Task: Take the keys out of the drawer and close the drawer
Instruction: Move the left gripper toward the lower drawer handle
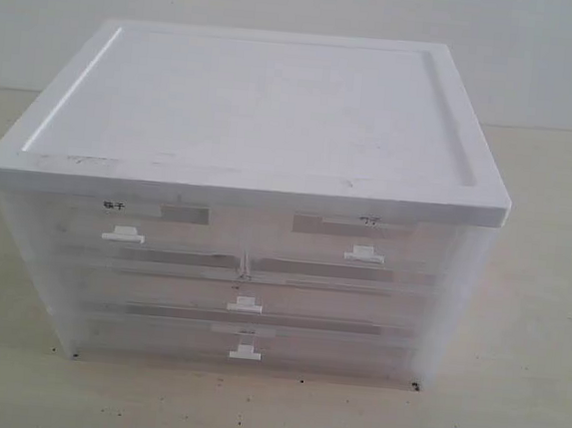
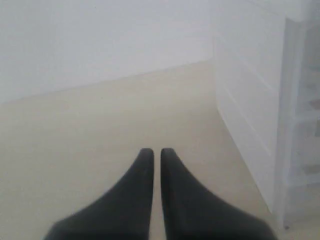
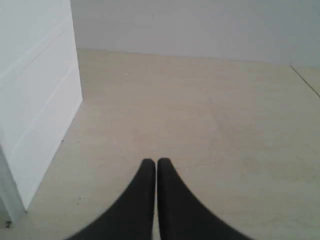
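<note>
- Your left hand (image 2: pixel 153 152) is shut tight and empty, left of the cabinet (image 1: pixel 255 111).
- The drawer (image 1: pixel 159 291) is shut, so the keys are hidden.
- Your right hand (image 3: pixel 153 161) is shut and empty too, right of the cabinet.

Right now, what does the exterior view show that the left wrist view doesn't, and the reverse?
Exterior only: the cabinet front, its four drawers all looking shut, including the unlabelled wide drawer. Left wrist only: the left gripper, jaws shut, beside the cabinet's side wall. Both: the cabinet and the table.
</note>
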### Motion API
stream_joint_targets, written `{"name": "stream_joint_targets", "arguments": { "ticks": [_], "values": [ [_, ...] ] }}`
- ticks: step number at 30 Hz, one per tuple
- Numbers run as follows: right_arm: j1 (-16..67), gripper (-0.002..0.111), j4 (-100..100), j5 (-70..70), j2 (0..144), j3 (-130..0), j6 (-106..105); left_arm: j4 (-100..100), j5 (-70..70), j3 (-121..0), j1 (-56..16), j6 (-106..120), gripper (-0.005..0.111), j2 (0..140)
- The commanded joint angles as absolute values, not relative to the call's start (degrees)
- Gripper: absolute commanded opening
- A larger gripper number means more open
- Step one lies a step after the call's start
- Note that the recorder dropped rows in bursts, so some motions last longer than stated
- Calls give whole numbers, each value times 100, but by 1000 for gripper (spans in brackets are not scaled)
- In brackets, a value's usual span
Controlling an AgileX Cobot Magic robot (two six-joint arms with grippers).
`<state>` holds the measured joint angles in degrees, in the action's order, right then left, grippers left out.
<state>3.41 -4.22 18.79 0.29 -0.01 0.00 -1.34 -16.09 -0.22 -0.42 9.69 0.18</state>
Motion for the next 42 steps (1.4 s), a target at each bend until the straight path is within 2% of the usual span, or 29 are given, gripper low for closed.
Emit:
{"name": "stream_joint_targets", "arguments": {
  "ticks": [1, 6, 12, 16, 20, 24, 29, 38, 42],
  "values": [
    [346, 0, -483, 1209, 0, 0, 0, 149, -788, 0, -21, 938, 4, 0],
    [346, 0, -483, -32, 0, 0, 0, 713, 142, 0, -21, 833, 4, 0],
    [346, 0, -483, -1234, 0, 0, 86, 709, 1106, 0, -21, -396, 4, 0],
    [346, 0, -483, -1741, 0, 0, 1407, 641, 1304, 0, -21, -1881, 4, 0],
    [346, 0, -640, -2655, 0, 0, 2268, -1327, 2065, 0, -58, -3081, 4, 0],
    [346, 0, -1340, -3183, 0, 0, 2683, -4125, 3941, -131, -56, -5122, 4, 300],
    [346, 0, -3434, -3419, 492, -237, 4196, -6072, 5223, -637, -56, -5510, 4, 1503],
    [346, 0, -5098, -4828, 2916, -623, 4659, -7121, 6996, -781, -112, -2362, 4, 5293],
    [346, 0, -5535, -5366, 4076, -805, 4536, -6878, 6996, -880, -837, -838, 4, 6900]
  ]
}}
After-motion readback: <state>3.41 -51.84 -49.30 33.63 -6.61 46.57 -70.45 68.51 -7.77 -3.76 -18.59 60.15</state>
